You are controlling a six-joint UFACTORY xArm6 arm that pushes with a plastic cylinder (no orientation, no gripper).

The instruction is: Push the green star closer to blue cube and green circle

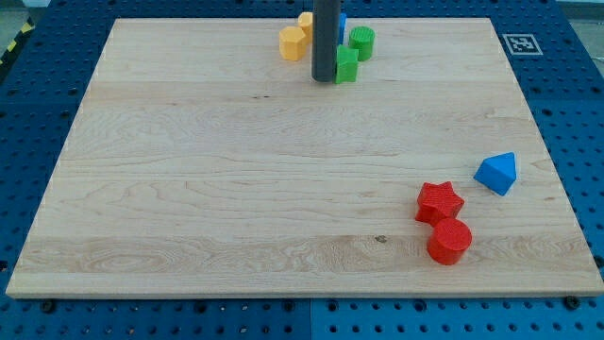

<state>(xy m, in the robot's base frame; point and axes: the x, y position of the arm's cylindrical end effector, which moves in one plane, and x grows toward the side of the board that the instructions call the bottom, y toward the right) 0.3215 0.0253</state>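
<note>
The green star sits near the desk's top edge, just beside our tip, fingerless, almost touching the green circle and half-hidden blue cube; a last gentle nudge up-right seems to remain.

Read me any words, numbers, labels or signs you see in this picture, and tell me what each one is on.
No readable words, letters or numbers anywhere.
The only sign: a black-and-white square marker on the blue surface beside the wooden board, at its corner toward the view's top right; a coded pattern, not text.
Yellow-and-black striped tape at the view's top left edge: no lettering.
The blocks and the rod carry no labels.
</note>
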